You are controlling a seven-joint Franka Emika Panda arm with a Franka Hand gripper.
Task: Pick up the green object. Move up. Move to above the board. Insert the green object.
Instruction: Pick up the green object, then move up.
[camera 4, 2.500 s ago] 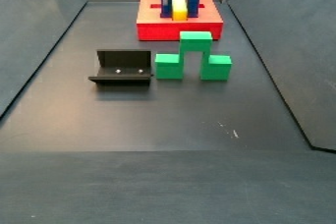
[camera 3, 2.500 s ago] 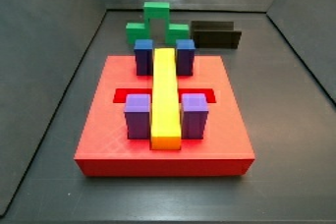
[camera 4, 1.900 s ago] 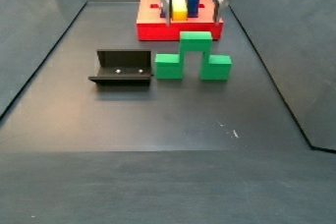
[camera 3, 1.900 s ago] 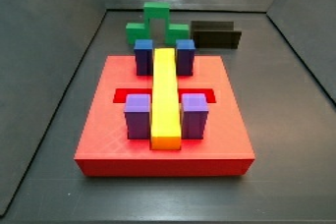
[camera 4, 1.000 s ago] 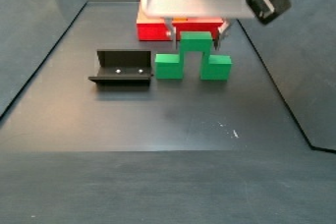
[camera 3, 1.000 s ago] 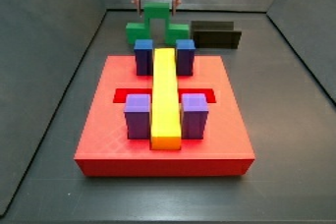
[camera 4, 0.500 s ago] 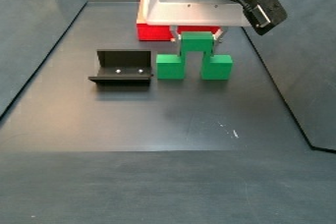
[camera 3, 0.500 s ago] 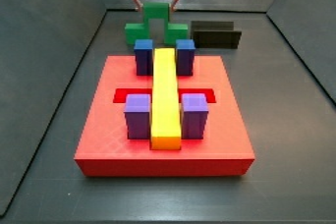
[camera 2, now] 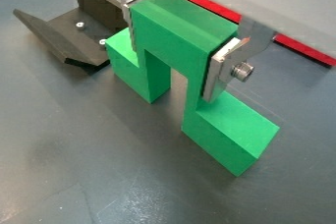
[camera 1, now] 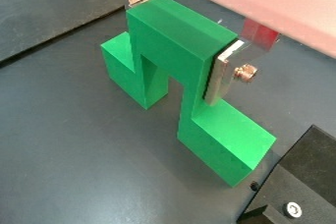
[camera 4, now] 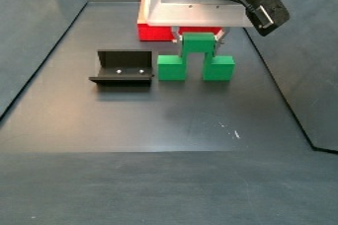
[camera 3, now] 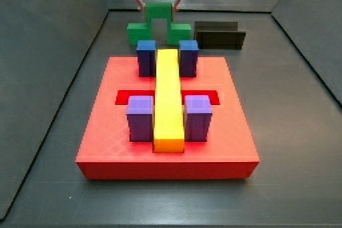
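The Panda's gripper straddles the raised centre block of the green object on the grey tray floor, its silver fingers set against the block's two flanks in both wrist views. The pads are already squeezing the block; the piece rests flat on the floor, so no lift has begun. It lies just off the far edge of the board, beside the fixture. The board carries its yellow bar with blue and purple blocks. Judged from this, the pick-up is in hand; raising, carrying over the board and insertion all remain.
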